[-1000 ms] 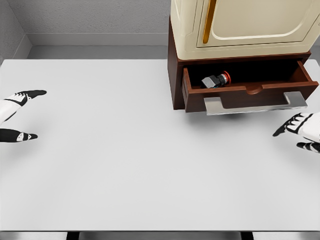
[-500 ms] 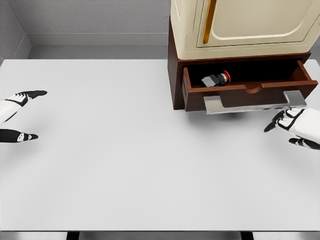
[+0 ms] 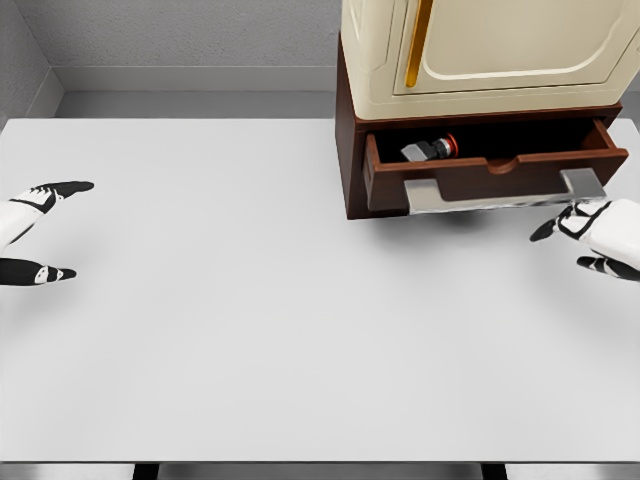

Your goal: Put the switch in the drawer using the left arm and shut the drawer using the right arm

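Reaching in from the tabletop's right edge, the right hand (image 3: 594,238) sits just below the right end of the drawer's metal handle (image 3: 497,193), fingers spread and relaxed, grasping nothing; whether a fingertip (image 3: 541,235) touches the handle cannot be told. The drawer (image 3: 497,160) is part-way out of the brown cabinet (image 3: 348,140) at the tabletop's far right corner. The switch (image 3: 431,149) lies inside the drawer toward its left end, grey body with a red cap, well apart from the right hand. A cream upper unit (image 3: 480,50) tops the cabinet. At the tabletop's (image 3: 250,320) left edge the left hand (image 3: 30,228) rests with fingers apart, holding nothing.
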Controlling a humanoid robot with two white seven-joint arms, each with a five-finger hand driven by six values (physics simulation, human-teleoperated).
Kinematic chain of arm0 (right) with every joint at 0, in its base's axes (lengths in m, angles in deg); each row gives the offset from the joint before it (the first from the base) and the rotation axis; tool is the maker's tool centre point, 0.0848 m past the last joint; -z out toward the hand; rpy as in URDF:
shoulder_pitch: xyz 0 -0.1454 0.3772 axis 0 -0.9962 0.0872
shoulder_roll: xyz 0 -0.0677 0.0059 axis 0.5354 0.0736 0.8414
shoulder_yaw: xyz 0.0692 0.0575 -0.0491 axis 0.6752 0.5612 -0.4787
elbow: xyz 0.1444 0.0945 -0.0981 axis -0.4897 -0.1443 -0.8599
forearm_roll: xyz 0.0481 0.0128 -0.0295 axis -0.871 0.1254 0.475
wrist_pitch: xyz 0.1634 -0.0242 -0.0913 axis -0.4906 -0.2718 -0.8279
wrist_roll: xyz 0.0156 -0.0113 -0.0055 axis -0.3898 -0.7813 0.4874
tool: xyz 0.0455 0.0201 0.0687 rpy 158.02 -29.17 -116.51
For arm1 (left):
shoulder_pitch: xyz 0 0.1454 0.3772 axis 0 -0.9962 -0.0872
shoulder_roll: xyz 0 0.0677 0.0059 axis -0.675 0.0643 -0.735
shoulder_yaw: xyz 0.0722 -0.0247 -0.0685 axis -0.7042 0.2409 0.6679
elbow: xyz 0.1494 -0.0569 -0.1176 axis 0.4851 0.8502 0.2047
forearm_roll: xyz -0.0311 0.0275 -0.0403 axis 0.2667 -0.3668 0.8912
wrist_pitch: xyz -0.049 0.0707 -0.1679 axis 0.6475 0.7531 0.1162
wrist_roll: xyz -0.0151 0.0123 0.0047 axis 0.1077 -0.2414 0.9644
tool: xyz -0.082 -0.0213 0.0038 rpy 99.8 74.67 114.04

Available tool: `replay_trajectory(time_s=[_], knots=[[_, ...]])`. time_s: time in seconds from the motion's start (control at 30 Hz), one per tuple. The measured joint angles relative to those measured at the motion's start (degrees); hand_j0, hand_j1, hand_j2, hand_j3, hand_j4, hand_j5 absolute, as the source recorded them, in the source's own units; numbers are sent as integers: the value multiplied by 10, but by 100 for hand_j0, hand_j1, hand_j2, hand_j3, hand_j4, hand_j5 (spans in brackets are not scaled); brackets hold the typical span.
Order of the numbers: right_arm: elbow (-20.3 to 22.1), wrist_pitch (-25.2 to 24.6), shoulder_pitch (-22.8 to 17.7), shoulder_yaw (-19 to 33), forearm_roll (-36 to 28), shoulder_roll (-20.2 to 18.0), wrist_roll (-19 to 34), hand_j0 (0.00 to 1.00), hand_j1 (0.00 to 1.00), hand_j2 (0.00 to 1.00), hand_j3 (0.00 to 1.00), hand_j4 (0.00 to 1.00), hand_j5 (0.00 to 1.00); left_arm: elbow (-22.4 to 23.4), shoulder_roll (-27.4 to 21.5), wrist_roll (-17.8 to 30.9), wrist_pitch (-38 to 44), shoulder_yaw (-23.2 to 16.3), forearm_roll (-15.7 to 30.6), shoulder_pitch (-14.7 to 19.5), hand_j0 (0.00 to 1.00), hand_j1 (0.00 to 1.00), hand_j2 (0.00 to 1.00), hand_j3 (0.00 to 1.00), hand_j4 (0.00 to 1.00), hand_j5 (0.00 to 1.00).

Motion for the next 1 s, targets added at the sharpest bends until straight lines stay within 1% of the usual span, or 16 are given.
replay_trajectory(time_s=[0.13, 0.37, 0.5, 0.67, 0.7, 0.77, 0.8, 0.83, 0.87, 0.93, 1.0], knots=[[-8, -4, -5, -5, -16, -6, -9, 62, 62, 62, 62, 62, 62, 0, 0, 0, 0, 0, 0, 0, 100, 100, 100, 100, 100, 100], [-15, -4, -4, -13, -27, -16, -12, 63, 63, 63, 63, 63, 63, 0, 0, 0, 0, 0, 0, -1, 100, 100, 100, 100, 100, 100], [-21, -4, 0, -13, -30, -8, -13, 63, 63, 63, 63, 63, 63, 0, 0, 0, 0, 0, 1, -1, 100, 100, 100, 100, 100, 100], [-33, -3, 21, -12, -5, 9, -1, 63, 63, 63, 63, 63, 63, 0, 1, 0, 0, 0, 1, -2, 100, 100, 100, 100, 100, 100], [-35, -2, 31, -15, 4, 12, 4, 63, 63, 63, 63, 63, 63, 0, 1, 0, 0, 0, 1, -2, 100, 100, 100, 100, 100, 100], [-42, 2, 77, -35, 33, 20, 16, 63, 63, 63, 63, 63, 63, 0, 1, 0, 0, 1, 1, -2, 100, 100, 100, 100, 100, 100], [-49, 4, 96, -52, 47, 23, 4, 63, 63, 63, 63, 63, 63, 0, 0, 0, 0, 0, 1, -1, 100, 100, 100, 100, 100, 100], [-61, 25, 106, -86, 213, 25, 8, 63, 63, 63, 63, 63, 63, -1, 0, 0, 0, 1, 2, -1, 100, 100, 100, 100, 100, 100], [-73, 24, 105, -81, 242, 34, -20, 63, 63, 63, 63, 63, 63, 0, 1, 0, 0, 0, 2, 0, 100, 100, 100, 100, 100, 100], [-74, 13, 105, -88, 190, 35, -17, 63, 63, 63, 63, 63, 63, 0, 1, 0, 0, 1, 1, 0, 100, 100, 100, 100, 100, 100], [-77, 10, 105, -93, 167, 34, -16, 62, 62, 62, 62, 62, 62, -1, 1, 0, 0, 1, 1, -1, 100, 100, 100, 100, 100, 100]])
